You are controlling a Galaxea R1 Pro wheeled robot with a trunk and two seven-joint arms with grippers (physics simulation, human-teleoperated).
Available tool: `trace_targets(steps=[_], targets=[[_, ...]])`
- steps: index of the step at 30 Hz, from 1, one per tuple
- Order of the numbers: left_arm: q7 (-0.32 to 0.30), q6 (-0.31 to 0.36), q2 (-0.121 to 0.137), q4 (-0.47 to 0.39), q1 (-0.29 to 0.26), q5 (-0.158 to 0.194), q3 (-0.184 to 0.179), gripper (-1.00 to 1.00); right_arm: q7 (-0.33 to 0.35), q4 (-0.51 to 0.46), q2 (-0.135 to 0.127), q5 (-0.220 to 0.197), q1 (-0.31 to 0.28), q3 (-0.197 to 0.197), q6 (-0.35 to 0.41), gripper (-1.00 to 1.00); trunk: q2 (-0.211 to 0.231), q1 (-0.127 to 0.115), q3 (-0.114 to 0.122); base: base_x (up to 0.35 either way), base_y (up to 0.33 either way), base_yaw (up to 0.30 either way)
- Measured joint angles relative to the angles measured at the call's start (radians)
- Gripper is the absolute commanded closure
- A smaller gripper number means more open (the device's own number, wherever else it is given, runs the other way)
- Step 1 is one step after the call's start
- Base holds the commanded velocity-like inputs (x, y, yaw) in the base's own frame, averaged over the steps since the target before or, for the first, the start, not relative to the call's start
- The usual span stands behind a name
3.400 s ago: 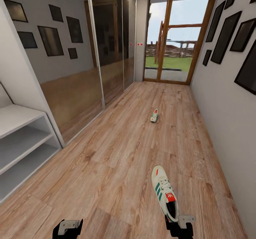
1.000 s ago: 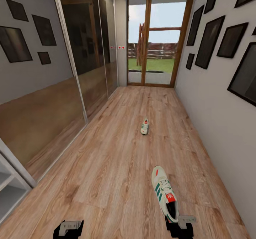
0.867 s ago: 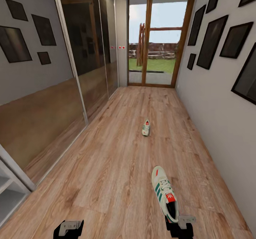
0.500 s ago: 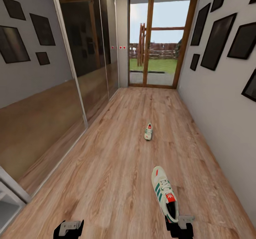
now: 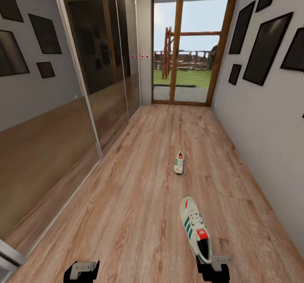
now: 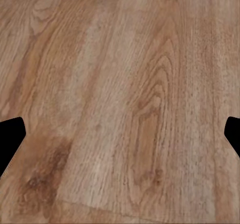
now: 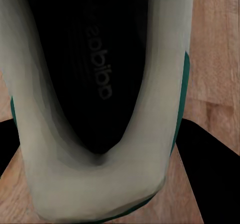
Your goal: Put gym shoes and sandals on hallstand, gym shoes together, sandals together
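— Moved on down the light brown wood-plank corridor floor (image 5: 126, 198); white shelf unit now nearly gone from sight.

— Right gripper (image 5: 212, 270) clamped on heel of cream-white lace-up gym shoe with green stripes (image 5: 195, 228), toe towards wooden-framed glass door (image 5: 185, 51); second matching shoe (image 5: 179, 163) lying nearer that door; left gripper (image 5: 81, 271) spread open, holding nothing.

Light brown wood-plank corridor floor (image 5: 139, 198) with visible grain and soft sheen, cream-white smooth leather-like gym shoe (image 5: 195, 229) with matt dark insole, glossy mirrored wardrobe doors (image 5: 97, 76), matt grey walls (image 5: 261, 118), brown wooden door frame (image 5: 175, 42)
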Motion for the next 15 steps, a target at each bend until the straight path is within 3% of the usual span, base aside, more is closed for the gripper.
trace_targets(steps=[6,15], targets=[[0.0,0.0,0.0,0.0,0.0,0.0,0.0,-1.0,0.0,0.0,0.0,0.0,0.0,-0.001,0.0,1.0,0.0,0.0,0.002,0.333,0.079,-0.193],[0.0,0.0,0.0,0.0,0.0,0.0,0.0,-1.0,0.0,0.0,0.0,0.0,0.0,0.0,0.0,1.0,0.0,0.0,0.002,0.333,0.089,-0.028]])
